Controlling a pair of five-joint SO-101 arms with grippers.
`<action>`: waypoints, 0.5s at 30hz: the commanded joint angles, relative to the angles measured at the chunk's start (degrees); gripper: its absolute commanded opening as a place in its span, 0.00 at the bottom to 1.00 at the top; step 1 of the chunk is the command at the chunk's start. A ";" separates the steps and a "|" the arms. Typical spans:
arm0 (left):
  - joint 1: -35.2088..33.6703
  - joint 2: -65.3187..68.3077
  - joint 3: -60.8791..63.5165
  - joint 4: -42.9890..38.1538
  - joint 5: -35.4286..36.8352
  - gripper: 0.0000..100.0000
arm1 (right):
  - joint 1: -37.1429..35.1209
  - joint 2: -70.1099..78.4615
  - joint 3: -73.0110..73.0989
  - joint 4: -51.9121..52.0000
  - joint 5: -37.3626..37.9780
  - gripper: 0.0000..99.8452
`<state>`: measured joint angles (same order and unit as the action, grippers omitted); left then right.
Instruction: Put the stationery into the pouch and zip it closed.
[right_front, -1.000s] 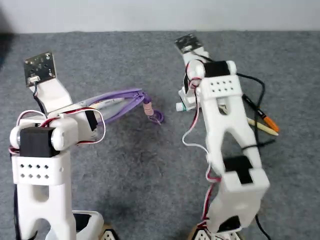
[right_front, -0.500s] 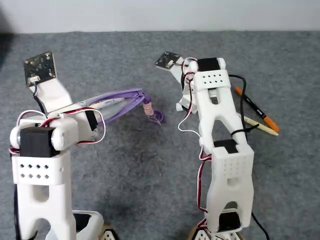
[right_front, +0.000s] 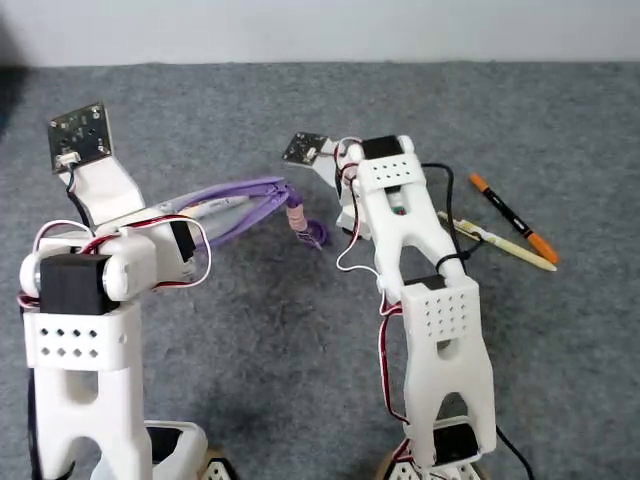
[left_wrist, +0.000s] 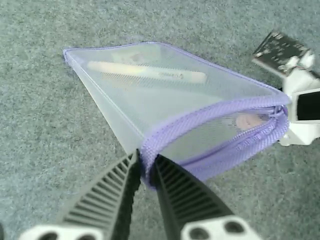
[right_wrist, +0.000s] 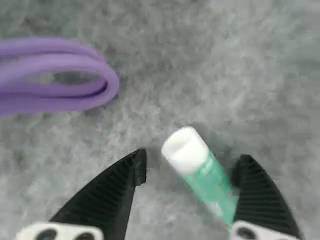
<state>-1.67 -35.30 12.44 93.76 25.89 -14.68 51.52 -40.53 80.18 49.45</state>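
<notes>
Gaping wide apart, the right fingers (right_wrist: 117, 187) point down at the tabletop (right_wrist: 260, 65) with the glue stick (right_wrist: 200, 167) lying between them. The stick lies on its side. Its white cap points ahead, away from the wrist, and its green body slants back toward one finger and sits close to it. The gap on the other side is bigger, and that side faces the pouch (right_wrist: 60, 75). So the stick runs more along the fingers than across them, and I think the hand should shift or turn a little before it squeezes.

The left fingers (left_wrist: 117, 192) are shut tight on the purple edge of the pouch and hold it up. Its mouth looks open, and a pen (left_wrist: 145, 72) is already inside. From above, the open end of the pouch (right_front: 285, 200) is just beside the right arm, on its left. The right arm is the nearer one to the stick.

Two more pens (right_front: 510, 215) lie on the tabletop on the far side of the right arm, well apart from the pouch.
</notes>
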 joint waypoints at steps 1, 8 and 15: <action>0.09 -0.44 -2.86 0.18 0.53 0.01 | 0.75 0.84 -2.55 -1.19 2.29 0.11; 0.09 -0.35 -2.86 0.18 0.53 0.01 | 2.33 -1.80 -2.55 -2.15 2.99 0.01; 0.09 -0.44 -2.86 0.18 0.53 0.01 | 2.95 -8.57 -2.55 4.00 -4.13 0.01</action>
<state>-1.67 -35.30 12.44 93.76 25.89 -13.01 49.85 -41.85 81.05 49.54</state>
